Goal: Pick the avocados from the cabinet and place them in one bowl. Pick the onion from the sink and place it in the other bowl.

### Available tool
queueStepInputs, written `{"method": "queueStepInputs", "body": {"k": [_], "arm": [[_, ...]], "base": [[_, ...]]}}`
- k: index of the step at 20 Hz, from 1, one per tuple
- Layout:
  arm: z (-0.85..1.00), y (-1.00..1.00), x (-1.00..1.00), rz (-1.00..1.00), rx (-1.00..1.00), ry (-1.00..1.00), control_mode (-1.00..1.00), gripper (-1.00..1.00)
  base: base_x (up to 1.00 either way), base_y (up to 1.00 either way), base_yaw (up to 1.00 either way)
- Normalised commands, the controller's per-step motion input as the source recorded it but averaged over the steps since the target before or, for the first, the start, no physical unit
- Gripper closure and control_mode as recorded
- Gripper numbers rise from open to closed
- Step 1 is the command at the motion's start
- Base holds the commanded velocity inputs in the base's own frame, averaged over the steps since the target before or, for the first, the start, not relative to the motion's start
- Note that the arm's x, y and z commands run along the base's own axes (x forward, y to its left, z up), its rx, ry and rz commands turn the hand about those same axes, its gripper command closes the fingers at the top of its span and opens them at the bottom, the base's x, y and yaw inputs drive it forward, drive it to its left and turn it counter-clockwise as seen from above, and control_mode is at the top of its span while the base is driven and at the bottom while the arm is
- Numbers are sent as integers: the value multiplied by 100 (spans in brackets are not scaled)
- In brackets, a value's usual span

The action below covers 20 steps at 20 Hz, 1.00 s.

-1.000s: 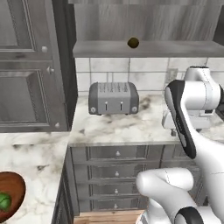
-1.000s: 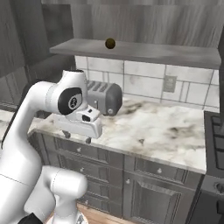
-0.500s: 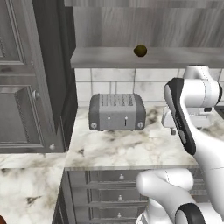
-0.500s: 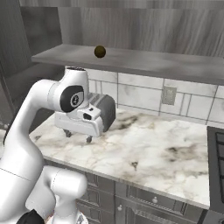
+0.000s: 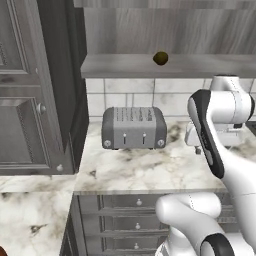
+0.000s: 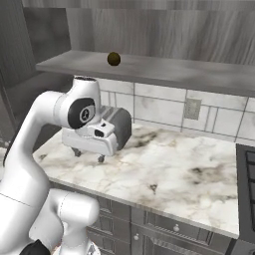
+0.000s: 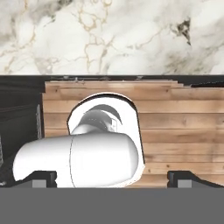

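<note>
Across the last second both base views shift as a whole: the toaster [image 5: 134, 128] and the cabinet [image 5: 165, 66] shelf board grow larger and slide toward frame centre, and the reddish-brown bowl that sat at the lower left of the left base view drops out of frame. That reads as the base driving closer to the shelf, not as the things moving. The dark olive-brown avocado [image 5: 160, 58] sits alone on the shelf board, upper centre in the left base view and upper left of centre in the right base view [image 6: 114, 59]. It is untouched, so 1 avocado pick is not yet begun.

The hand [image 6: 88, 154] hangs above the robot's own base, short of the worktop's front edge, jaws spread fully wide and holding nothing; the hand view looks straight down past the worktop edge to a wooden floor [image 7: 179, 118].

The worktop is pale marble with brown veining, backed by white tile and an outlet [image 6: 191, 108]. Tall grey panelled doors [image 5: 25, 90] fill the left.
</note>
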Motion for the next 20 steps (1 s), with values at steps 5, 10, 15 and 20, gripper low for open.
{"method": "queueStepInputs", "body": {"k": [5, 10, 15, 20], "arm": [[34, 4, 6, 7, -3, -7, -100, -100], [53, 6, 17, 7, -4, -16, -100, -100], [44, 0, 46, 12, 0, -31, -100, -100], [38, 1, 51, -4, 3, -40, -100, -100]], "base": [[0, 0, 0], [0, 0, 0], [0, 0, 0], [0, 0, 0]]}}
